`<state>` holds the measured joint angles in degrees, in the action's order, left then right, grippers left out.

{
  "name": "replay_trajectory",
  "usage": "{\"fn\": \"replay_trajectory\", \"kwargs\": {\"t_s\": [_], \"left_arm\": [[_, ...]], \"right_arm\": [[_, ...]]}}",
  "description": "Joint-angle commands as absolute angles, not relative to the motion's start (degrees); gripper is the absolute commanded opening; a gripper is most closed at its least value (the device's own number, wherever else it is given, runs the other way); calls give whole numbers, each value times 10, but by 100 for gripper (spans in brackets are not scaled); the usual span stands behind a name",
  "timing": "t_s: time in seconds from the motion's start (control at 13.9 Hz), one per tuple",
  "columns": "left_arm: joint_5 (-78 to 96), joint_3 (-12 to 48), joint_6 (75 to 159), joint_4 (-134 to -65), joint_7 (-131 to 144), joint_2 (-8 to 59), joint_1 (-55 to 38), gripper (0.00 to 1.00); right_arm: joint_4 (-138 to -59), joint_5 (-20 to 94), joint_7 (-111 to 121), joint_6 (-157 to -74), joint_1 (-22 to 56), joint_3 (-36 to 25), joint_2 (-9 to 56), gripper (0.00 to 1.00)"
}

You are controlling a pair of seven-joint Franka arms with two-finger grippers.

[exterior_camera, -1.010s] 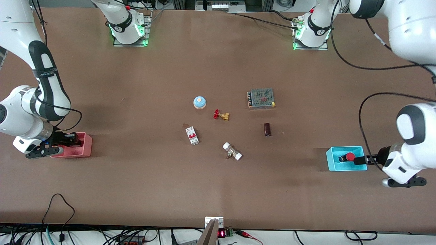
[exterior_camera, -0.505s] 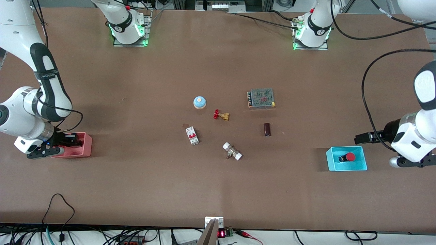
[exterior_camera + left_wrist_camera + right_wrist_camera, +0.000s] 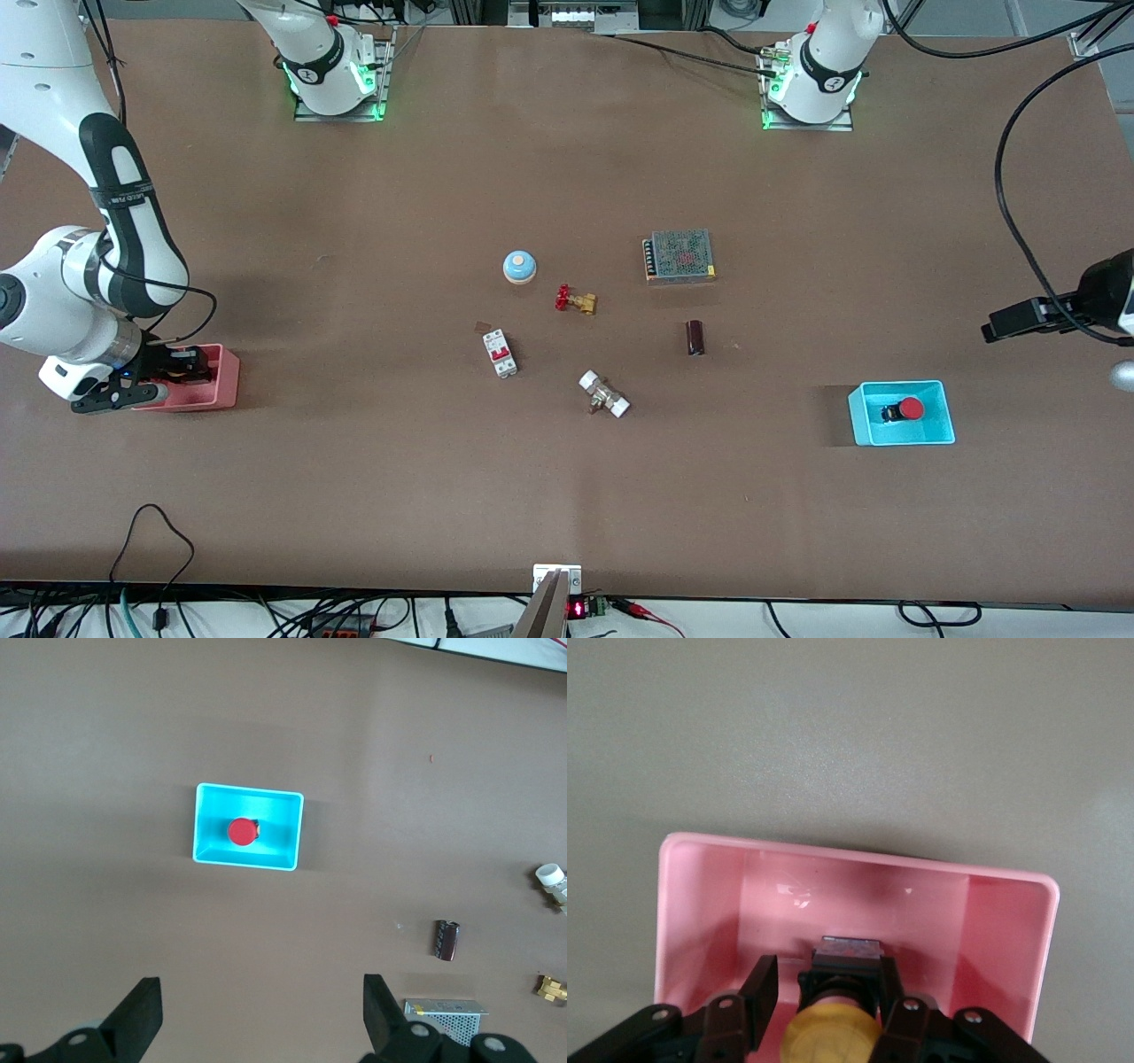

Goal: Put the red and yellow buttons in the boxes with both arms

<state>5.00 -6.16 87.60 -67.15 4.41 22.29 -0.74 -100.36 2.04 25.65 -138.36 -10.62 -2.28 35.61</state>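
The red button [image 3: 910,408] lies in the cyan box [image 3: 899,387] near the left arm's end of the table; the left wrist view shows the button [image 3: 241,832] and box [image 3: 294,828] from above. My left gripper [image 3: 992,330] [image 3: 257,1028] is open and empty, up in the air over bare table beside that box. My right gripper [image 3: 182,363] reaches into the pink box [image 3: 226,377] at the right arm's end. In the right wrist view the yellow button [image 3: 830,1036] stands in the pink box [image 3: 1001,930] between my right gripper's [image 3: 827,967] fingers, with a gap at one finger.
Mid-table lie a blue dome [image 3: 519,266], a brass valve with a red handwheel [image 3: 574,300], a white and red circuit breaker [image 3: 500,353], a white-capped fitting [image 3: 604,394], a dark cylinder [image 3: 695,338] and a metal power supply [image 3: 679,256].
My left gripper has let go of the red button, lifted out of the cyan box and drawn away toward the table's edge. My right gripper has stayed in the pink box.
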Motion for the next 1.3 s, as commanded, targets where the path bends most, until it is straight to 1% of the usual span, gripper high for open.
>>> {"fn": "replay_trajectory", "kwargs": {"t_s": [0.0, 0.07, 0.14, 0.22, 0.29, 0.43, 0.5, 0.79, 1.01, 1.23], "left_arm": [[43, -57, 902, -786, 44, 133, -4, 100], [43, -52, 917, -807, 42, 117, 8, 100], [44, -32, 926, -820, 40, 110, 32, 100], [44, -2, 931, -824, 40, 106, 65, 100], [43, 8, 930, -828, 40, 106, 75, 100], [41, 8, 932, -837, 40, 99, 73, 100], [40, 11, 940, -854, 40, 88, 72, 100], [40, 18, 918, -857, 41, 81, 73, 100], [40, 20, 926, -855, 40, 87, 73, 100], [40, 19, 920, -850, 37, 86, 77, 100]], "right_arm": [[-1006, 29, 272, -1391, -110, -21, 357, 57], [-1006, 29, 272, -1391, -110, -21, 356, 65], [-1006, 29, 271, -1390, -109, -21, 356, 73], [-1006, 28, 272, -1390, -109, -21, 354, 91], [-1005, 25, 283, -1390, -109, -21, 350, 100], [-1000, 27, 302, -1387, -108, -21, 341, 100], [-999, 24, 302, -1385, -108, -21, 336, 100], [-999, 23, 302, -1380, -108, -21, 330, 100], [-999, 23, 303, -1374, -107, -21, 323, 100], [-998, 21, 302, -1319, -104, -21, 280, 100]]}}
